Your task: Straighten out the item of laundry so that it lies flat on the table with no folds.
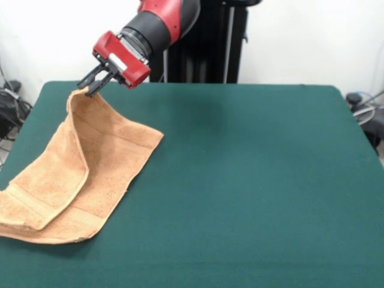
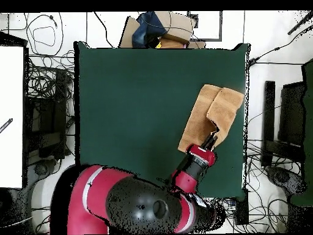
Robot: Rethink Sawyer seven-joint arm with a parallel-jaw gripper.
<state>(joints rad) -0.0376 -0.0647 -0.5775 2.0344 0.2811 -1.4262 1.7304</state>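
Note:
The tan-orange towel (image 1: 84,174) lies at the left of the green table (image 1: 252,180) in the front view, folded lengthwise, with one corner lifted. My gripper (image 1: 91,84) is shut on that raised corner at the towel's far end and holds it above the table. The towel's near end rests on the cloth at the table's left front edge, with a woven band showing. In the overhead view the towel (image 2: 208,116) sits at the table's right side (image 2: 134,110), and the gripper (image 2: 211,141) pinches its lower end.
The red and black arm (image 1: 159,21) comes down from the top of the front view. Cables and equipment (image 1: 12,102) lie off the table's left and right sides. Cardboard and a bag (image 2: 162,27) sit beyond the table's far edge in the overhead view.

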